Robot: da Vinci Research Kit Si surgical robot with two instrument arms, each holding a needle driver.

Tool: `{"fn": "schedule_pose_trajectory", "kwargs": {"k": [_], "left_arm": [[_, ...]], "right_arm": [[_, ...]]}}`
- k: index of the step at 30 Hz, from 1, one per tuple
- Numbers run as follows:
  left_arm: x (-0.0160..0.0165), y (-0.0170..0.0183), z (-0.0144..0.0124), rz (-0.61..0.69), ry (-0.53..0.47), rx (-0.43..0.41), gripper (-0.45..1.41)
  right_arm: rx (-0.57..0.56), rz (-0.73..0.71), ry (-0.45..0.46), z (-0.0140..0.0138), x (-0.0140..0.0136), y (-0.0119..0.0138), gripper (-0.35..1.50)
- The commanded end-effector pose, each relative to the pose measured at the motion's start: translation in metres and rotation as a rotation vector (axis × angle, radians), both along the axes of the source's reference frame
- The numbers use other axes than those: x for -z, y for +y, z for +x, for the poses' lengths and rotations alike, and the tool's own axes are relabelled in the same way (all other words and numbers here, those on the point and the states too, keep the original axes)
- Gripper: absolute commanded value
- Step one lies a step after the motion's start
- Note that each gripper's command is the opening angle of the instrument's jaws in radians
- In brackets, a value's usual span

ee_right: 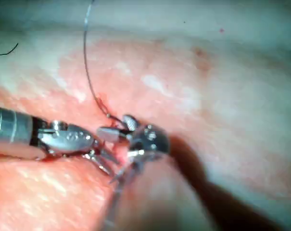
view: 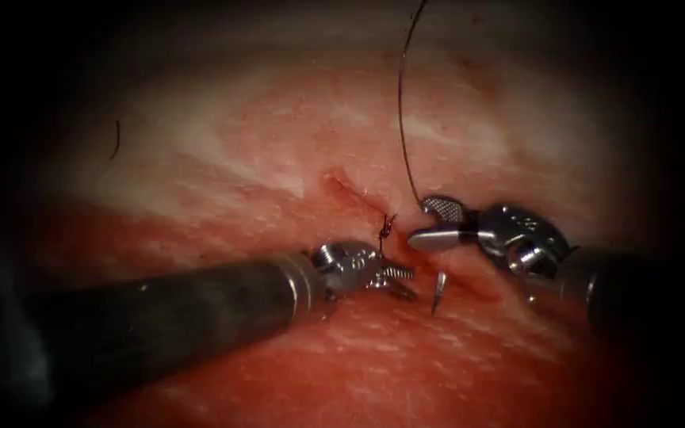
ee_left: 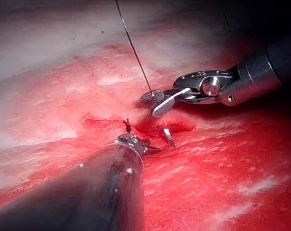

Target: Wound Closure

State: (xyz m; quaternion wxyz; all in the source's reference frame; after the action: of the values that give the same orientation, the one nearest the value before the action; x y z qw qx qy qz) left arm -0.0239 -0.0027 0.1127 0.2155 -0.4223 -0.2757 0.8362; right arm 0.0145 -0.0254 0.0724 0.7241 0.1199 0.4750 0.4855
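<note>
The tissue (view: 295, 143) has a cut (view: 342, 186) with a dark knot (view: 388, 226) of thread on it. A short shiny end of the needle (view: 438, 292) sticks out of the tissue by the cut, the rest buried. My left tool (view: 399, 282) lies just left of it, jaws open, holding nothing. My right tool (view: 431, 223) hovers right above the needle end, jaws open and empty. The thread (view: 400, 103) runs down from the top and passes out of sight behind the right tool's upper jaw. The needle end (ee_left: 169, 137) and thread (ee_right: 87, 72) also show in the wrist views.
Red fluid (view: 438, 372) wets the tissue around and below the cut. A short cut end of thread (view: 116, 139) lies on the pale tissue far to the left. The left shaft (view: 160, 317) crosses the lower left; the right wrist (view: 533, 242) sits at the right.
</note>
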Motion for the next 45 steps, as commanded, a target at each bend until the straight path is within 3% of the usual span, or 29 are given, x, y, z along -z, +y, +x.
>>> {"fn": "schedule_pose_trajectory", "kwargs": {"k": [1, 8, 13, 15, 18, 19, 25, 35, 45], "left_arm": [[-0.0006, -0.0004, -0.0007, 0.002, -0.002, -0.001, 0.00], [-0.0006, -0.0004, -0.0006, 0.002, -0.002, -0.001, 0.00], [-0.0006, -0.0004, -0.0006, 0.002, -0.002, -0.001, 0.00], [-0.0006, -0.0004, -0.0006, 0.002, -0.002, -0.001, 0.00], [-0.0006, -0.0005, -0.0006, 0.002, -0.002, -0.001, 0.00], [-0.0006, -0.0005, -0.0006, 0.002, -0.002, -0.001, 0.00], [-0.0005, -0.0004, -0.0006, 0.003, -0.002, -0.001, 0.00], [-0.0005, -0.0005, -0.0006, 0.003, -0.002, -0.001, 0.00], [-0.0005, -0.0005, -0.0006, 0.003, -0.002, -0.001, 0.00]], "right_arm": [[0.012, -0.033, -0.030, 0.0005, -0.0004, 0.0001, 1.01], [0.073, -0.202, -0.169, 0.0005, 0.0000, 0.0005, 0.86], [0.086, -0.225, -0.229, 0.0005, 0.0000, 0.0004, 0.71], [0.094, -0.217, -0.240, 0.0005, -0.0001, 0.0004, 0.46], [0.105, -0.216, -0.253, 0.0005, -0.0004, 0.0003, -0.32], [0.105, -0.215, -0.258, 0.0005, -0.0006, 0.0004, -0.35], [0.113, -0.205, -0.284, 0.0004, -0.0007, 0.0004, -0.35], [0.017, 0.121, -0.134, 0.0003, -0.0010, 0.0010, -0.35], [0.006, 0.450, -0.028, 0.0008, -0.0014, -0.0014, -0.35]]}}
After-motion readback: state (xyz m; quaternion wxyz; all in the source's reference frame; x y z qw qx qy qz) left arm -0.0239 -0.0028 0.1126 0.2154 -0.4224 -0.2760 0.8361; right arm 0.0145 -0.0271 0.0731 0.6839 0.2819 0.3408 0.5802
